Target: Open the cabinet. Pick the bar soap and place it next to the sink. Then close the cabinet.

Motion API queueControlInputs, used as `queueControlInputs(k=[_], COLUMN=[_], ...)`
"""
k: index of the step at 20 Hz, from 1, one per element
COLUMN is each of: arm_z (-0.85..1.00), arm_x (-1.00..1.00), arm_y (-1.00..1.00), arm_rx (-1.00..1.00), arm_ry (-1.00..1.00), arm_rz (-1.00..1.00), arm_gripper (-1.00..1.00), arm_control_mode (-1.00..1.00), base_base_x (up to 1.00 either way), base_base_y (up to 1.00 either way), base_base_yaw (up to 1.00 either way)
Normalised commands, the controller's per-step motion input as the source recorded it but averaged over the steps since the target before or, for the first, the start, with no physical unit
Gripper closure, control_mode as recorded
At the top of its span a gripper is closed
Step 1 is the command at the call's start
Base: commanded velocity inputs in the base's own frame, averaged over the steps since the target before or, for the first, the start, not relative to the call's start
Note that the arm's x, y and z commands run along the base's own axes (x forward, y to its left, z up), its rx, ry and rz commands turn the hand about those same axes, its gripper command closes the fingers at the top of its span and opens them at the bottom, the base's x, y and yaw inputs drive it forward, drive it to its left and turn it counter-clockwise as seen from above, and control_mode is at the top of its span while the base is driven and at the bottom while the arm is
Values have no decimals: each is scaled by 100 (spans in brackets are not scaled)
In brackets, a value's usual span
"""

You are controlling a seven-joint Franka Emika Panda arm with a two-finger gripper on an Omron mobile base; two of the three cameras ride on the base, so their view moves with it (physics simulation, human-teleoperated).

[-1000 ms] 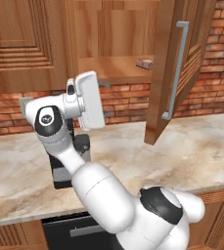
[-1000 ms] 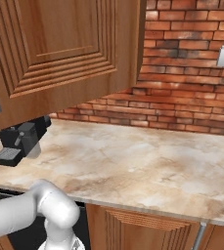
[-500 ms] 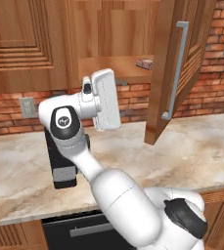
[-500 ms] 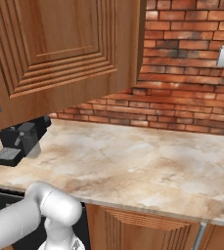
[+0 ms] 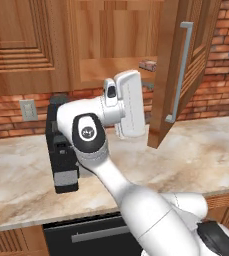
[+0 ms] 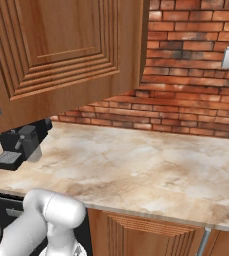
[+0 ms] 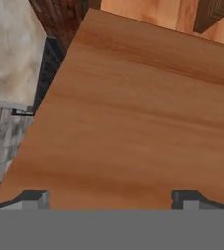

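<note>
The cabinet (image 5: 111,45) stands open, its door (image 5: 178,75) swung out to the right with the silver bar handle (image 5: 183,70) facing me; the same door (image 6: 61,50) looms in the right base view. The bar soap (image 5: 147,65), small and reddish-edged, lies on the wooden shelf (image 5: 106,70) close to the door. My white hand (image 5: 131,102) hangs just below the shelf's front edge, left of the door and under the soap. In the hand view my gripper (image 7: 110,199) is open with nothing between its fingertips (image 7: 33,197), facing a wooden cabinet surface (image 7: 133,112). The sink is out of view.
A black coffee machine (image 5: 61,150) stands on the marble counter (image 5: 196,150) left of my arm, also seen as the coffee machine (image 6: 23,142) in the right base view. A brick wall (image 6: 186,75) backs the counter (image 6: 151,165). A wall outlet (image 5: 28,109) sits at left.
My arm has swung right, carrying the hand from above the coffee machine to a spot beneath the shelf near the open door. The jaws stayed open.
</note>
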Motion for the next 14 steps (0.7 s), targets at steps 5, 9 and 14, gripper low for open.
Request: queueControlInputs(k=[5, 9, 14], arm_z=[18, 17, 22], arm_x=[-41, -32, -24], arm_y=[-47, -45, -48], arm_rx=[0, 0, 0], arm_ry=[0, 2, 2], arm_rz=[0, 0, 0], arm_gripper=[-100, -100, -100], arm_control_mode=[-100, -100, -100], base_base_x=[0, 0, 0], base_base_y=[0, 0, 0], base_base_yaw=[0, 0, 0])
